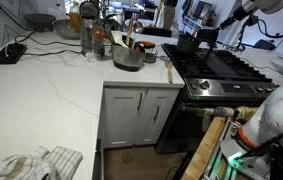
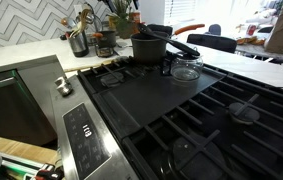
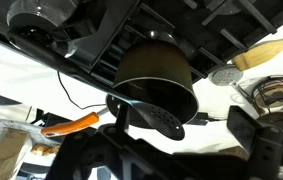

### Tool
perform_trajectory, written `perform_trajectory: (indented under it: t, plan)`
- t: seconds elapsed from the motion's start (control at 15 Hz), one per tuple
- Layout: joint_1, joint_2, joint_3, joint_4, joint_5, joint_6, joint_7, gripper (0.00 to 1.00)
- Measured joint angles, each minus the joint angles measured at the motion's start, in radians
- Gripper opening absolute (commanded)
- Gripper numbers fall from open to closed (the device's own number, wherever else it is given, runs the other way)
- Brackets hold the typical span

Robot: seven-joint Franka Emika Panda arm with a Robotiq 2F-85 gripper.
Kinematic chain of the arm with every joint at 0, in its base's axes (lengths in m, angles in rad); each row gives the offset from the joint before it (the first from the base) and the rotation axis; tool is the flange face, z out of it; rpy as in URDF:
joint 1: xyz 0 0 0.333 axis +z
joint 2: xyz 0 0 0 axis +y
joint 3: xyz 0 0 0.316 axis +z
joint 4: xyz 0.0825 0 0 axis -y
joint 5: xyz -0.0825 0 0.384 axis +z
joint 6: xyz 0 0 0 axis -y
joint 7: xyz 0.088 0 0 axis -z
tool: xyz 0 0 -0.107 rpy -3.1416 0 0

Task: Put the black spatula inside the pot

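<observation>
The small dark pot stands on the back of the stove; it also shows in the other exterior view and fills the middle of the wrist view. The black slotted spatula lies tilted across the pot's rim. Its head lies over the pot's mouth and its handle sticks out past the pot's side. My gripper hovers just above the pot. Its fingers stand wide apart on either side of the spatula head, and I see no grip on it.
A wider silver pot with utensils sits on the white counter. A clear glass vessel stands on the stove next to the dark pot. Jars and utensil holders line the back wall. An orange tool lies on the counter.
</observation>
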State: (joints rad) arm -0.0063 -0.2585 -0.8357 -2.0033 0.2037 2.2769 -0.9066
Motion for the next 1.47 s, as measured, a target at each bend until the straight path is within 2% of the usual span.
perform_trajectory:
  t: [0.33,0.53,0.67,0.93,1.2,1.33,1.47]
  plan:
    - [-0.017,0.117,-0.069,0.108,0.193,-0.153,-0.218,1.00]
    - [-0.076,0.231,-0.084,0.190,0.300,-0.211,-0.367,1.00]
    - [-0.142,0.314,-0.068,0.248,0.364,-0.251,-0.472,1.00]
    - [-0.341,0.478,0.046,0.381,0.448,-0.380,-0.659,1.00]
    - [-0.551,0.624,0.200,0.566,0.495,-0.467,-0.729,1.00]
    - [-0.611,0.667,0.243,0.634,0.512,-0.480,-0.729,1.00]
    - [-0.626,0.681,0.253,0.658,0.515,-0.487,-0.729,1.00]
